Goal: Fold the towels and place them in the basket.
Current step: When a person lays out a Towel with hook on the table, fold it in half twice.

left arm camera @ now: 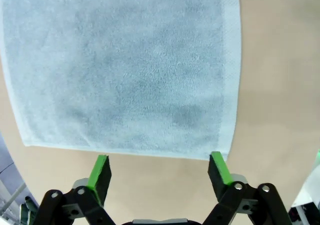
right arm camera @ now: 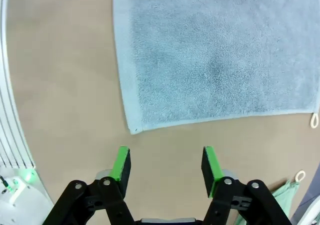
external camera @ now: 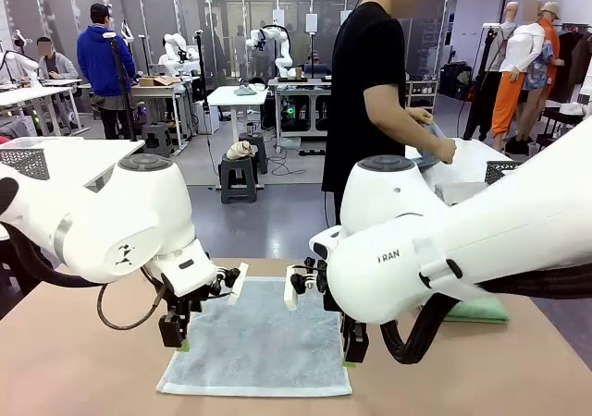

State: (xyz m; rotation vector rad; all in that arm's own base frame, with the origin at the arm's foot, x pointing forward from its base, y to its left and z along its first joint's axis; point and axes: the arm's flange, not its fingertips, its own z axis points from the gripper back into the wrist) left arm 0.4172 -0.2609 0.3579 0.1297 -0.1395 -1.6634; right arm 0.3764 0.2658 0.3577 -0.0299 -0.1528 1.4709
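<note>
The pale blue-grey towel lies flat and unfolded on the tan table, between my two arms. My left gripper hangs open just above the towel's left edge. In the left wrist view the towel spreads out just beyond the open left gripper. My right gripper stands open by the towel's right edge. In the right wrist view a corner of the towel lies just ahead of the open right gripper. The green towel lies folded at the right, partly behind my right arm. A corner of the dark mesh basket shows at the far right.
A person in black stands at the far side, hands on a grey cloth. A paler mesh basket stands at the far left. The green towel's corner with its loop tag lies near the right gripper.
</note>
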